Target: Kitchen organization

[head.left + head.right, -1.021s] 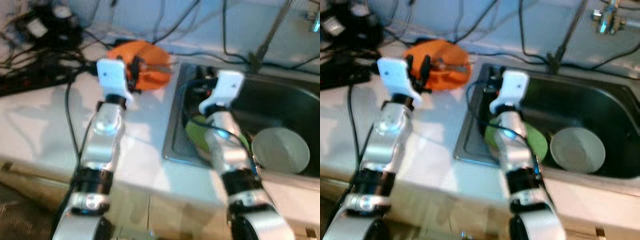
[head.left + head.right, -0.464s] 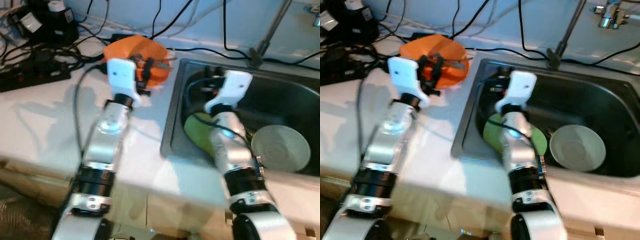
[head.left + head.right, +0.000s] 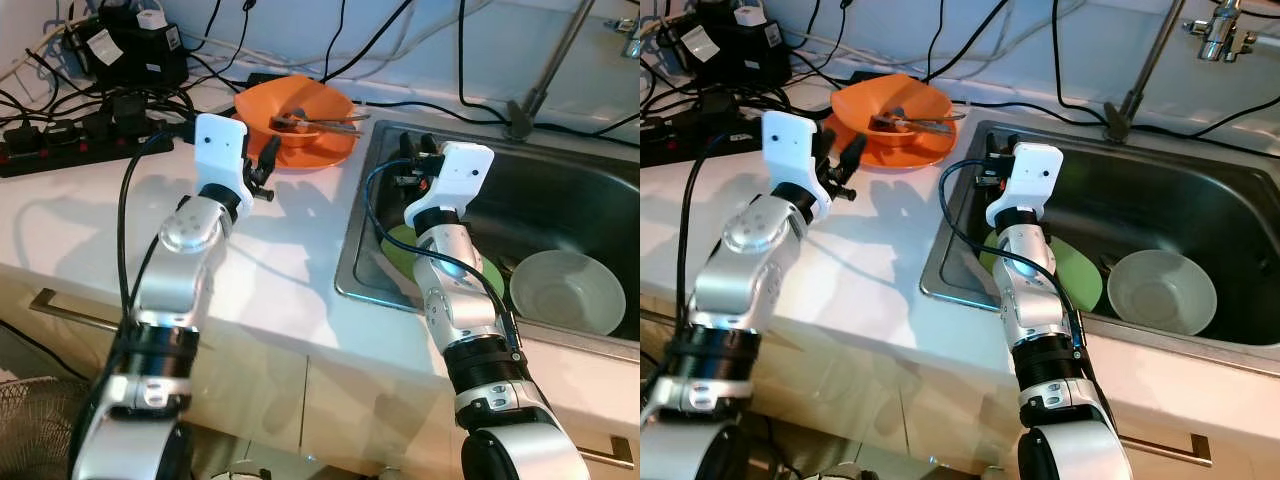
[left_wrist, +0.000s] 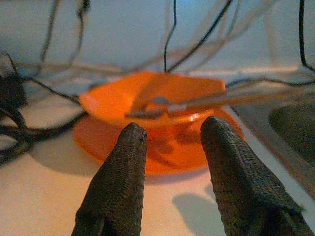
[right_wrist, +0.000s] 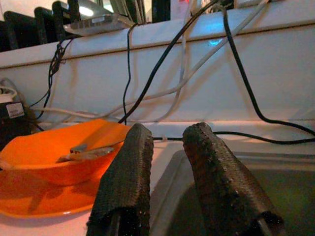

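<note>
Just beyond left hand [image 4: 172,135], parted and empty: orange bowl [image 4: 152,101]; right hand [image 5: 165,135] parted, empty.

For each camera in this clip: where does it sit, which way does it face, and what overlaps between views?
Left and right eye views: on the head, looking down at the white countertop and steel sink; both silver arms show.
Left wrist view: along the left end effector toward the orange plastic bowl.
Right wrist view: along the right end effector, at the sink's edge.
Shared: the orange bowl.
</note>
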`<state>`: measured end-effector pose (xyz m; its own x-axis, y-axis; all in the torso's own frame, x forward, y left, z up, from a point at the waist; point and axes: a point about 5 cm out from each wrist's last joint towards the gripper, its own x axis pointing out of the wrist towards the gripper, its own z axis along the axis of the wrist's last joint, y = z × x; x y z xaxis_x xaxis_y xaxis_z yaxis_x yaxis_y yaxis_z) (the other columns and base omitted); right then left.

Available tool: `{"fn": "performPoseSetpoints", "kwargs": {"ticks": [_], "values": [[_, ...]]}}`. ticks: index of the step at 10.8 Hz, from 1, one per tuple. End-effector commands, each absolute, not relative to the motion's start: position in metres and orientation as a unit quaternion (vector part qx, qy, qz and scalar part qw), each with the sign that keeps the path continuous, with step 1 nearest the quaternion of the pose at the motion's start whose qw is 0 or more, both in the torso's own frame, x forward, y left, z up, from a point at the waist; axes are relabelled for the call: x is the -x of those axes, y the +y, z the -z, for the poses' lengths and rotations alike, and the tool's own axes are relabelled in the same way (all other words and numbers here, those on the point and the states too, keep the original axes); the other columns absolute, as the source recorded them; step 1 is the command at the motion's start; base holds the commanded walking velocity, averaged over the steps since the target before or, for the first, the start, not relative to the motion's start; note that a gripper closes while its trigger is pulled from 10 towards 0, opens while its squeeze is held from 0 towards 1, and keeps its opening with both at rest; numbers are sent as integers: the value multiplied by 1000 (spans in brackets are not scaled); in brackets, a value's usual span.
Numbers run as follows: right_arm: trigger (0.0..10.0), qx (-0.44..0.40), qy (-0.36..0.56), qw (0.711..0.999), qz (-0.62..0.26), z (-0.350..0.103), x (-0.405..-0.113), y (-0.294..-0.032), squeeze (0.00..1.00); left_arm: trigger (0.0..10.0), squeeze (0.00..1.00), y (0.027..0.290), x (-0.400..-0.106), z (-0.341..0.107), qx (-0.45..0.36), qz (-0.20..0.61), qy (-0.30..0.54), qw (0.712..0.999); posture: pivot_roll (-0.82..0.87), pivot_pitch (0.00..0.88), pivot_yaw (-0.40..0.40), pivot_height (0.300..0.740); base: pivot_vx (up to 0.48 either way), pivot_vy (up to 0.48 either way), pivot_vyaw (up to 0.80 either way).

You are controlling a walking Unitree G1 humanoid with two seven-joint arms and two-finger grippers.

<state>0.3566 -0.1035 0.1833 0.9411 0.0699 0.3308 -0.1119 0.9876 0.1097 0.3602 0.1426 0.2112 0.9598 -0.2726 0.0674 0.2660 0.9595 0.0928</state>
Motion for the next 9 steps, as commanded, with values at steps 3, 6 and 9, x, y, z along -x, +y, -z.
{"fn": "performPoseSetpoints", "kwargs": {"ticks": [3, 6, 9], "values": [[10000, -63, -164, 984, -41, -182, -357, -105, 0, 10000, 0, 148, -381, -214, -9, 160, 34, 987, 76, 74, -14, 740, 0, 0, 0], [10000, -64, -165, 984, -37, -181, -355, -105, 0, 10000, 1000, 153, -400, -215, -4, 154, 71, 986, 57, 77, 10, 740, 0, 0, 0], [10000, -63, -161, 985, -27, -175, -348, -109, 0, 10000, 757, 146, -411, -216, -15, 165, 90, 982, 35, 96, 31, 740, 0, 0, 0]]}}
